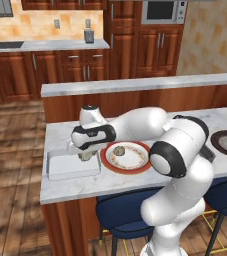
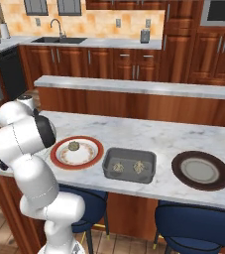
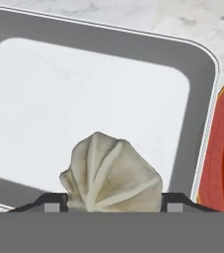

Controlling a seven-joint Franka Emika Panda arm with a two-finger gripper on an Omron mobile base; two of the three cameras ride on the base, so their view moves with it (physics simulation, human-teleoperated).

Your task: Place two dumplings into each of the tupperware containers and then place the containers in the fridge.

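Note:
My gripper is shut on a beige pleated dumpling and hangs low over the right part of the white tupperware container, whose floor lies just below it. One more dumpling rests on the red-rimmed plate right beside that container. The dark grey tupperware container stands right of the plate with two dumplings inside. The fridge is partly in view.
A dark brown-rimmed plate lies at the right end of the marble island counter. Blue stools stand below the counter's front edge. A raised ledge runs along the counter's far side.

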